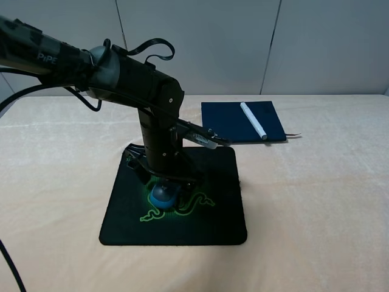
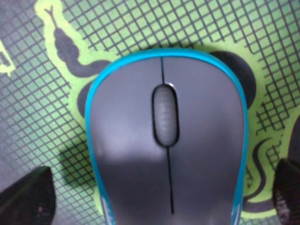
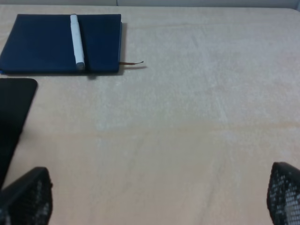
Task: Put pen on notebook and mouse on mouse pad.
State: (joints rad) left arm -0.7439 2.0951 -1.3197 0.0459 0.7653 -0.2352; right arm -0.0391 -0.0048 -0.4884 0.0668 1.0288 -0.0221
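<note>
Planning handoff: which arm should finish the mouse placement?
Left. Its tool is open astride the teal-and-grey mouse on the black green-emblem mouse pad; it only needs to lift away.

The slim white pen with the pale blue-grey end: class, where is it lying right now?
In the exterior high view the slim white pen lies diagonally across the dark navy notebook, at the table's far right of centre, behind the black mouse pad.

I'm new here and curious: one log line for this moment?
pen: on notebook | mouse: on mouse pad | left gripper: open around mouse
</note>
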